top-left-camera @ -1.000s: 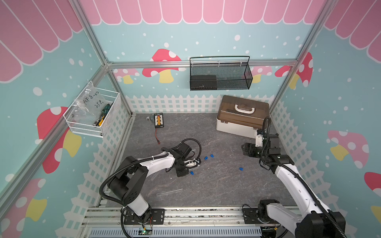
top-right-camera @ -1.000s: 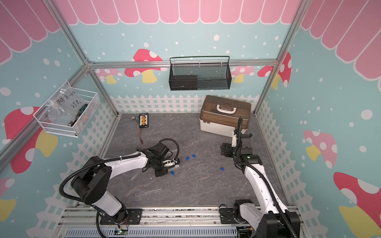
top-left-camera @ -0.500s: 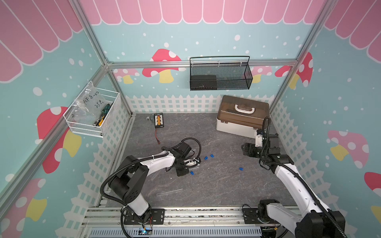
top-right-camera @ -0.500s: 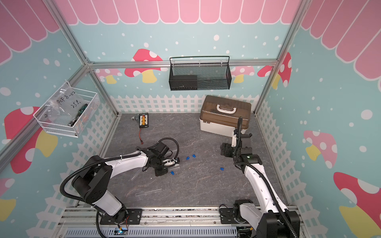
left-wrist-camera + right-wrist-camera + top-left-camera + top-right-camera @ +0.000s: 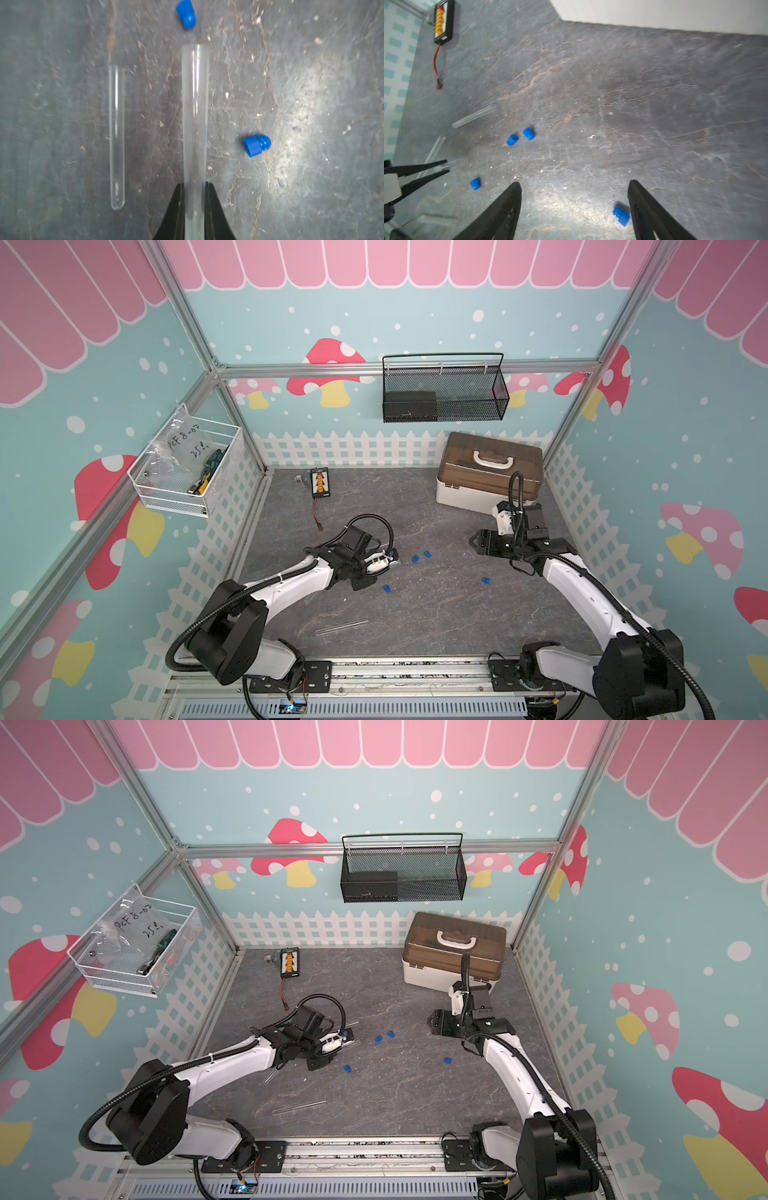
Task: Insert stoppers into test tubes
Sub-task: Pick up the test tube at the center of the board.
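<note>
Since a second ago the left jaws have closed the last little way onto the gripped test tube (image 5: 195, 108), and the right arm (image 5: 582, 585) has carried its jaws slightly towards the middle of the worktop (image 5: 436, 614). Closest to the robot's base, the nearest test tube (image 5: 341, 627) lies flat and alone. Just beyond it, the half-hidden test tube (image 5: 309, 598) pokes out from under the left arm (image 5: 291, 578). Next come two single stoppers, well apart. The left stopper (image 5: 387, 589) lies near the left jaws. The right stopper (image 5: 486, 580) shows in the right wrist view between the right jaws, close to one finger and not gripped. Those right jaws stand wide open and hold nothing. Farther on, the left jaws clamp the gripped test tube with its open mouth pointing away from the wrist. A pair of stoppers (image 5: 414, 558) lies just past that mouth. The far test tube (image 5: 116, 135) lies on the worktop beside the gripped one and parallel to it. At the back are a charger board (image 5: 320, 482) and a brown-lidded box (image 5: 490, 472)
</note>
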Robot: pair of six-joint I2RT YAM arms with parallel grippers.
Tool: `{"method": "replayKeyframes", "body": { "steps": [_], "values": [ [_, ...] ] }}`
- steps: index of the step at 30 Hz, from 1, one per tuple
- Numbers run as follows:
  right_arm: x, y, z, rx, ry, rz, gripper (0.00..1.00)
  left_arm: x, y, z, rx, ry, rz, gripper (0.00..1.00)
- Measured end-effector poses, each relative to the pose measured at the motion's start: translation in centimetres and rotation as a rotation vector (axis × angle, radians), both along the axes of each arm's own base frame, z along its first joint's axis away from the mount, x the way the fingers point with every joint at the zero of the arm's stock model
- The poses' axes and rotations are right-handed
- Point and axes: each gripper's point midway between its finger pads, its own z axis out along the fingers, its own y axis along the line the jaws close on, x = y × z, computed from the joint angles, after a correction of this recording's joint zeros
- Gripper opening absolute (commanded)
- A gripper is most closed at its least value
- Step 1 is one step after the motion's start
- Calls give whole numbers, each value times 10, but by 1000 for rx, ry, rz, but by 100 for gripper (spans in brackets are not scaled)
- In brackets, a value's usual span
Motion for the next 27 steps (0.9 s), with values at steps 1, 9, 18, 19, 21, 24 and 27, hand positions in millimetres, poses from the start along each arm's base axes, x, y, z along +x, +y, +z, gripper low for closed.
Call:
{"method": "replayKeyframes", "body": {
  "steps": [1,9,18,19,21,24,27],
  "values": [
    [-2,11,0,20,11,32,79,0,-2,4,-24,-21,-7,10],
    [-32,103,0,201,136,262,74,-6,-17,24,-180,-138,-73,10],
    [-45,161,11,323,195,371,73,-3,-28,43,-253,-198,-110,10],
    [-45,166,13,331,195,379,72,-3,-29,43,-255,-199,-111,10],
    [-45,173,16,341,195,392,70,-3,-29,44,-256,-200,-112,10],
    [-44,185,19,351,196,407,66,-3,-29,44,-256,-201,-115,10],
    [-44,194,17,352,208,417,63,-3,-29,44,-258,-200,-117,10]
  ]
}}
